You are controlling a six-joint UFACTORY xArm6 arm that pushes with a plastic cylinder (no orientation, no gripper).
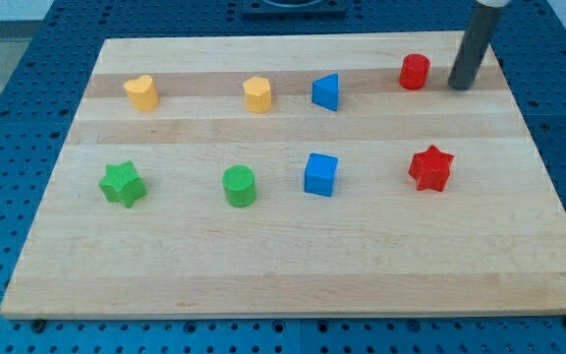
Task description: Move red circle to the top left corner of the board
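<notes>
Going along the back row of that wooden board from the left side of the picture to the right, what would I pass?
yellow heart → yellow hexagon → blue triangle → red circle → my tip, the end of the dark rod, just to the view's right of the red circle.

— Where do we find the red circle (414, 71)?
— We see it upright near the worktop's (293, 265) top right, a short red cylinder, flat face up.
— And what is nearest to it?
— We find my tip (459, 86) just beside it on the view's right, apart.
</notes>
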